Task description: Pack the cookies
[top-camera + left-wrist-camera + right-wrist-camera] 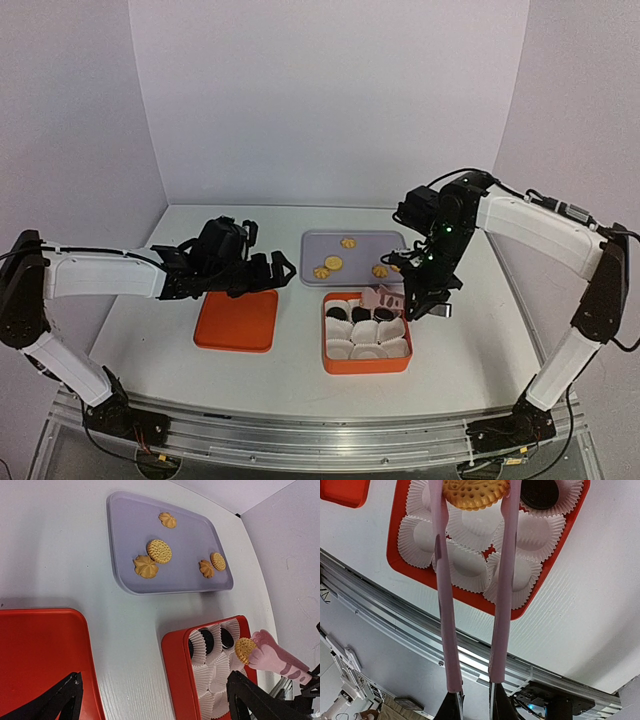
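R gripper [476, 707] clamped on pink tongs [444, 605], tongs pinching golden cookie [475, 491] over orange box [366, 367], near desk front edge. Five cookies [159, 551] on purple tray [125, 530] behind. L gripper [272, 272] wide, above lid [236, 322].

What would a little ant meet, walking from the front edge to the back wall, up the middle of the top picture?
Metal rail → orange box of white paper cups → purple tray with yellow cookies → back wall. I skip the pink tongs, which overlap the box's far edge.
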Robot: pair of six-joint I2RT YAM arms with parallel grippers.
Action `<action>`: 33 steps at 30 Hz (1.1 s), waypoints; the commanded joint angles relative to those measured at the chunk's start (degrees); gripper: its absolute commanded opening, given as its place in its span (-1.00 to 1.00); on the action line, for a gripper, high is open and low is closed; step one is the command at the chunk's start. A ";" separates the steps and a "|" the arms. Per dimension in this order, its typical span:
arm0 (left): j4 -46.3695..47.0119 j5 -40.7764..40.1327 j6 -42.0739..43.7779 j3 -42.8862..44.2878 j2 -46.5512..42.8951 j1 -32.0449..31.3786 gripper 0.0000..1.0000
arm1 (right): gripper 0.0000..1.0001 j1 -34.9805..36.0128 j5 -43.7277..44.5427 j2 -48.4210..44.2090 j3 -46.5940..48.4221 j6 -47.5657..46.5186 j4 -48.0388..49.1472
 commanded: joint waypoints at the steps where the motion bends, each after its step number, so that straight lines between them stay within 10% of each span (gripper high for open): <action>1: 2.43 0.92 0.81 1.76 0.68 -0.08 0.99 | -0.84 0.31 -0.94 0.24 1.94 0.91 -33.49; 33: 3.75 4.97 2.05 5.04 5.80 -0.09 0.99 | -0.92 0.33 -0.97 -8.43 -11.51 2.78 -37.95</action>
